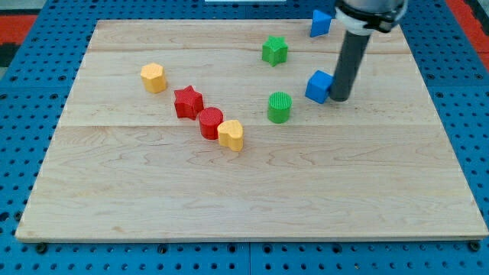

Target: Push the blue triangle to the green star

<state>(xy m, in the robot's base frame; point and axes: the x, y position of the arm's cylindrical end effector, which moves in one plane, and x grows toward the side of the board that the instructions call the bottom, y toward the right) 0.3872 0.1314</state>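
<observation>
The blue triangle (pixel 320 23) is seen at the far edge, right of the green star (pixel 274 50). My tip (pixel 339 98), a bare rod with nothing held, is set nearer, touching a blue cube (pixel 318 86).

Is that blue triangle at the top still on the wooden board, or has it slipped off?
On. The blue triangle sits just inside the wooden board's top edge, right of the green star. My tip is lower, beside the blue cube.
</observation>
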